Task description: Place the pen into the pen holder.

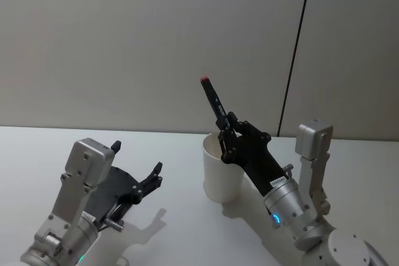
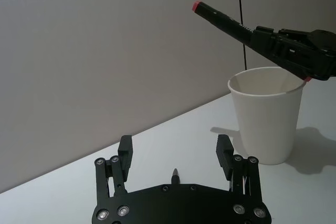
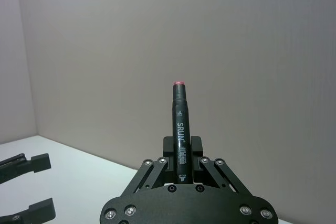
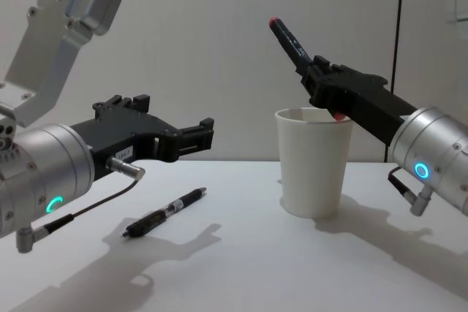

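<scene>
The pen (image 1: 212, 99) is a black marker with a red cap, and my right gripper (image 1: 225, 134) is shut on its lower half. It tilts up and to the left, with its lower end right at the rim of the pen holder (image 1: 221, 172), a plain white paper cup standing on the table. The chest view shows the pen (image 4: 289, 38), the right gripper (image 4: 318, 78) and the pen holder (image 4: 314, 166) from the side. The pen (image 3: 179, 124) rises between the jaws in the right wrist view. My left gripper (image 1: 138, 157) hovers open to the left of the cup.
A second, slim black pen (image 4: 164, 213) lies on the white table (image 4: 241, 268) under the left gripper (image 4: 175, 115); its tip (image 2: 175, 174) shows between the open fingers. A grey wall stands close behind the table.
</scene>
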You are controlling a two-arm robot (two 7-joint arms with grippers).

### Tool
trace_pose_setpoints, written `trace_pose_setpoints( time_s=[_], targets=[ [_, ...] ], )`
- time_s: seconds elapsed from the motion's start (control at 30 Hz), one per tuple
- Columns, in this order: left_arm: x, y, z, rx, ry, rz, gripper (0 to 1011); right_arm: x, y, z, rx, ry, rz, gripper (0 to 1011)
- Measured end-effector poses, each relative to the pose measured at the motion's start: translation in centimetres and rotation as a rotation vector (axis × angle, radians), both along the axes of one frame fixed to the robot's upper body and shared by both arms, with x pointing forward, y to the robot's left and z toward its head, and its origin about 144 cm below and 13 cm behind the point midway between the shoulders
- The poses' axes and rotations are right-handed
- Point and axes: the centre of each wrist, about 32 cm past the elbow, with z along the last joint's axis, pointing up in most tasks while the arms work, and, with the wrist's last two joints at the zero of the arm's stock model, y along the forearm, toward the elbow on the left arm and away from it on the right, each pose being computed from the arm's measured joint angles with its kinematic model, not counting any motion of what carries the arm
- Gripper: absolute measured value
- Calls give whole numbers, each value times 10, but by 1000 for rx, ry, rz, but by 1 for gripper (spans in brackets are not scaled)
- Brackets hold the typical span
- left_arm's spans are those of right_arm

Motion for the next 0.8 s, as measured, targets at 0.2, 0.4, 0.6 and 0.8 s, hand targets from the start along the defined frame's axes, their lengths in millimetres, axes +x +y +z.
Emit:
trace_pose_setpoints(
  time_s=[0.2,0.4,0.6,0.8],
  targets=[
    [0,0,0,0,0,0,1003,2,2,-1,1,-5,-6,181],
    [0,0,0,0,0,0,1003,5,4,-2,2,-7,-12,180],
    [0,0,0,0,0,0,1003,9,7,-2,3,-10,-17,180],
    [0,0,0,0,0,0,1003,12,8,-2,2,-8,-21,181]
  ],
)
